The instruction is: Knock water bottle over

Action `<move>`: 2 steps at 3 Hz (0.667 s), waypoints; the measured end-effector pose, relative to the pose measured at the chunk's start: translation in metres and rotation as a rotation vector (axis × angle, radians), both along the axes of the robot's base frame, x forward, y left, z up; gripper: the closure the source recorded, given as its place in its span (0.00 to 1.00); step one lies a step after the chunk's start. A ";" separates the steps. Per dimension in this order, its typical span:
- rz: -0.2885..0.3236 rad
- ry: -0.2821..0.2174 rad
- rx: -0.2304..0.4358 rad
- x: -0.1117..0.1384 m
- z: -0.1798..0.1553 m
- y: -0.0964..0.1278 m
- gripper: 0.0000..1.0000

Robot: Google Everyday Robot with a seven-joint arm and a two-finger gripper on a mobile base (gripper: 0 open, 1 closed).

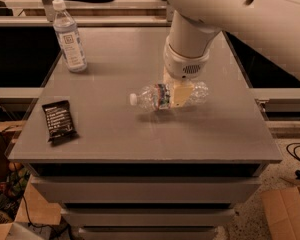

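Note:
The water bottle, clear and ribbed with a white cap and a red-and-dark label band, lies on its side on the grey table, cap pointing left. My gripper hangs straight down from the white arm over the bottle's right half. Its pale finger covers the bottle's middle.
A taller smooth bottle with a pale label stands upright at the table's back left. A dark snack packet lies near the front left edge. Cardboard boxes and cables sit on the floor at right.

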State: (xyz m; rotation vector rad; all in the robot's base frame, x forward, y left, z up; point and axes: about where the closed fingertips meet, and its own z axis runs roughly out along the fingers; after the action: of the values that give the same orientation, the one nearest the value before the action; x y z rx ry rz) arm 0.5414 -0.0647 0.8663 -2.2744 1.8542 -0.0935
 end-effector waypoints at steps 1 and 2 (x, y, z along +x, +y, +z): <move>0.001 0.011 -0.001 0.000 -0.004 0.001 0.12; 0.005 0.023 0.001 -0.001 -0.007 0.000 0.00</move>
State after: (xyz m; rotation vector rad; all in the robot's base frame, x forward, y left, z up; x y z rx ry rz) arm 0.5405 -0.0646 0.8589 -2.2893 1.8587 -0.0667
